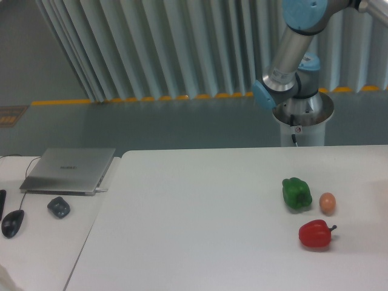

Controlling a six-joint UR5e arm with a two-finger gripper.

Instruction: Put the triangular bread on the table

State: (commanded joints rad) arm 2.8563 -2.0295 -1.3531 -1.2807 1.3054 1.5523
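The triangular bread does not show in this view. The gripper is out of view too: only the arm's base and lower links [291, 66] show at the back right, rising out of the top of the frame. The white table [194, 230] fills the lower part of the view. On its right side lie a green pepper [296, 193], a small orange-tan egg [327, 203] and a red pepper [316, 234].
A narrower white desk [36, 242] stands to the left with a closed laptop [70, 170], a black mouse [13, 222] and a small dark object [59, 207]. The arm's pedestal [301, 124] stands behind the table's far edge.
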